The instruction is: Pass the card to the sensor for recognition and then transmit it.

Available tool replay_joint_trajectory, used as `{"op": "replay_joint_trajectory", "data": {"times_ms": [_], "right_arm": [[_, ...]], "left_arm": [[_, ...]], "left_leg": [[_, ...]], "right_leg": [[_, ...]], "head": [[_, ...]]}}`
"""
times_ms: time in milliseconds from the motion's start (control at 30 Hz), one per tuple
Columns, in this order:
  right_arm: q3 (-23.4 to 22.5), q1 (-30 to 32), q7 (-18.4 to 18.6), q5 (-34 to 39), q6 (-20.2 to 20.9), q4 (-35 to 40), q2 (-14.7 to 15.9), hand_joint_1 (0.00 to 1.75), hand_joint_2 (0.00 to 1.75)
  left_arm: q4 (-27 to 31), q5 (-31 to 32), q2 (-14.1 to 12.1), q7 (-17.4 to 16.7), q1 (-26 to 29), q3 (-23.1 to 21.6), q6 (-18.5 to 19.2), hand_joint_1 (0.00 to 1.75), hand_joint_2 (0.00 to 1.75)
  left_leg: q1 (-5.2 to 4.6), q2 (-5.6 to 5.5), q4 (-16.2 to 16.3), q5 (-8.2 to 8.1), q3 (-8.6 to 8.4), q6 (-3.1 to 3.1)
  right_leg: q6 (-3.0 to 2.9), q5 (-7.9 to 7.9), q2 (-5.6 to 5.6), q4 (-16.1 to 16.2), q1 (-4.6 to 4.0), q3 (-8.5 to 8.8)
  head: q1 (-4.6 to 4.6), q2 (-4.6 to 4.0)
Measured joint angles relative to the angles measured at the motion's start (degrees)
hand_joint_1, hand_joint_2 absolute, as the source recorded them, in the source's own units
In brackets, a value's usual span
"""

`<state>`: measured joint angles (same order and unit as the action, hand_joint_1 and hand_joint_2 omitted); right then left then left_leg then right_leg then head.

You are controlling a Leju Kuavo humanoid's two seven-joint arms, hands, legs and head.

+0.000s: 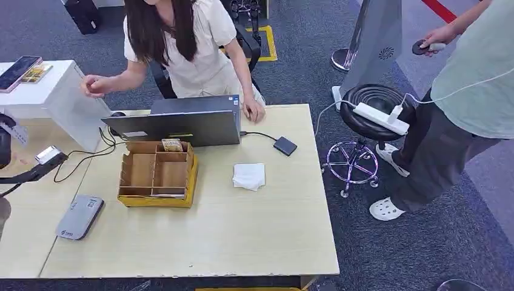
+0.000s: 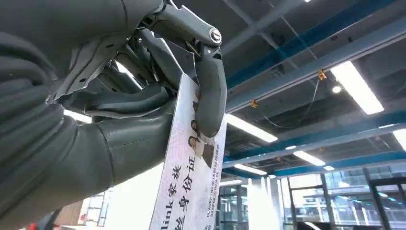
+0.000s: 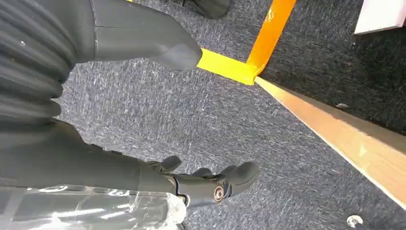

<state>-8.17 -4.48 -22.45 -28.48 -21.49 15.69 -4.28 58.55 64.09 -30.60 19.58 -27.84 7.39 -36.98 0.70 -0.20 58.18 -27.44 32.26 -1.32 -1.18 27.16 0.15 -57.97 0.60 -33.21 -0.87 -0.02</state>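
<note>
Left wrist view: card in hand, sensor pass not yet made.
The robot's left hand (image 2: pixel 143 100) clamps the white printed ID card (image 2: pixel 191 182) between thumb and fingers, raised toward the ceiling. The right hand (image 3: pixel 201 184) hangs loosely curled, holding nothing, over carpet. On the pale wooden table (image 1: pixel 242 242), the grey flat reader (image 1: pixel 80 216) sits at eight o'clock, open tabletop around it.
</note>
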Motion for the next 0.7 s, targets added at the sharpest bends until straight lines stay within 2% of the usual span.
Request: {"op": "replay_joint_trajectory", "data": {"times_ms": [267, 700], "right_arm": [[0.8, -0.3, 0.4, -0.1, 0.2, 0.0, 0.0, 0.00, 1.75], [1.1, -0.3, 0.5, -0.1, 0.6, 0.0, 0.0, 0.00, 1.75]], "left_arm": [[0.2, -0.3, 2.3, -0.2, -1.7, -2.3, 0.0, 1.75, 1.75], [0.3, 1.3, 4.7, -0.1, -2.0, -2.8, 0.0, 1.71, 1.75]], "left_leg": [[0.00, 0.06, 0.0, 0.00, 0.02, 0.00], [0.00, 0.09, 0.0, 0.00, 0.04, 0.01]], "right_leg": [[0.05, -0.04, 0.07, 0.0, 0.00, -0.02], [0.06, -0.04, 0.08, 0.0, 0.00, -0.03]], "head": [[0.00, 0.00], [0.00, 0.00]]}}
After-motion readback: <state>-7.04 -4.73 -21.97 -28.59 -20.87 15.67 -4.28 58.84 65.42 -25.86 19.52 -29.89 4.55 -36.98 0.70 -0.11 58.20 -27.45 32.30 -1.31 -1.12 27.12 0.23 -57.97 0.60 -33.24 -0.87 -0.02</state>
